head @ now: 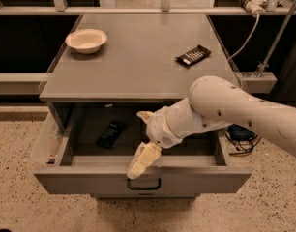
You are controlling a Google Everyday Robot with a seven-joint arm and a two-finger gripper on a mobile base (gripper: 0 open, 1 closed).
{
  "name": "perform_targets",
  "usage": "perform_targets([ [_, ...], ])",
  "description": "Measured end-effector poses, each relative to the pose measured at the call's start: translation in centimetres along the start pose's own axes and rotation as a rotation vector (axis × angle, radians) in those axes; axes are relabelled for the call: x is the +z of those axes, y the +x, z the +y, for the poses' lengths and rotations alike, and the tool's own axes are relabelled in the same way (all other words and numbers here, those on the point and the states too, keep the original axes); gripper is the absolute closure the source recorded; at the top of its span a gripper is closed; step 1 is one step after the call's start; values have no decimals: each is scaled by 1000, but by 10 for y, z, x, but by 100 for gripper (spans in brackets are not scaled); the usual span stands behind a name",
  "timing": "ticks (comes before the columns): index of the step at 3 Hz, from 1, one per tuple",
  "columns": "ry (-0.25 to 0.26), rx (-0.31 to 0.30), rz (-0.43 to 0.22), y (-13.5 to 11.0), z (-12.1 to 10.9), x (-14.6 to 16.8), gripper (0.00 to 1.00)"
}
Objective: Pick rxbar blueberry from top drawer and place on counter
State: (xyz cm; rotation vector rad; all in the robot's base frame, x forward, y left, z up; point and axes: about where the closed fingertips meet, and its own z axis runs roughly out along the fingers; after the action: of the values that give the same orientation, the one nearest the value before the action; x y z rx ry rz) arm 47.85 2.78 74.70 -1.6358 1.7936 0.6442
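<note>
From my seat the gripper point(142, 160) hangs low at the front of the open top drawer point(196, 180), right over its front wall and just above the handle point(144, 184). It is released, and I see nothing in it. The rxbar blueberry point(110, 133) lies flat and slightly skewed on the drawer floor in the left half, well to the left of the gripper and apart from it. I see 4 ways this could go wrong. 1: the gripper sits so near the front wall that a careless sideways sweep could clip it and shove the drawer, shifting the bar. 2: the bar is thin and flat, so a shallow approach would likely push it along the floor toward the left wall instead of pinching it. Its dark wrapper on the dark floor also makes the edges hard for me to judge. 3: the thick arm point(225, 105) crosses in front of the front edge of the counter point(138, 71), so lifting straight up before backing out risks knocking that edge and jolting a light bar loose. 4: a black bar with white print point(193, 55) lies on the counter's right side, and I could mistake it for the target. On placement I would also stay clear of it and of the bowl point(86, 39) at the back left.
</note>
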Motion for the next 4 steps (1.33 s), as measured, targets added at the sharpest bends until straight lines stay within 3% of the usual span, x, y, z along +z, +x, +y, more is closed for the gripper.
perform_targets([
  [2, -19, 24, -100, -6, -30, 35, 0],
  [3, 32, 72, -123, -7, -45, 46, 0],
  [4, 137, 111, -91, -5, -43, 46, 0],
])
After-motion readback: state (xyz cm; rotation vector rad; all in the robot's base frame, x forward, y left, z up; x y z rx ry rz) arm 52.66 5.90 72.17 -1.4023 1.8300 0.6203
